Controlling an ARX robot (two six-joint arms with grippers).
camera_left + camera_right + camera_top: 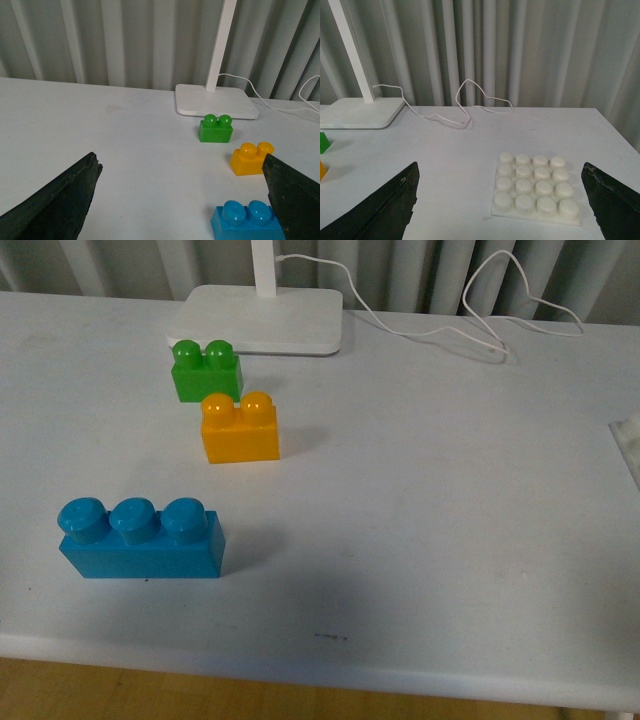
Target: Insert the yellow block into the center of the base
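Resting on the table (420, 540), the yellow block (240, 428) lies off the base (535, 187).

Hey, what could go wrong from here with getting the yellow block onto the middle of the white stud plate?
The green brick sits close behind the yellow block, so a grasp there might knock it. The base lies far to the right, with at most its edge showing in the front view, so centring on its middle studs may be hard to check.
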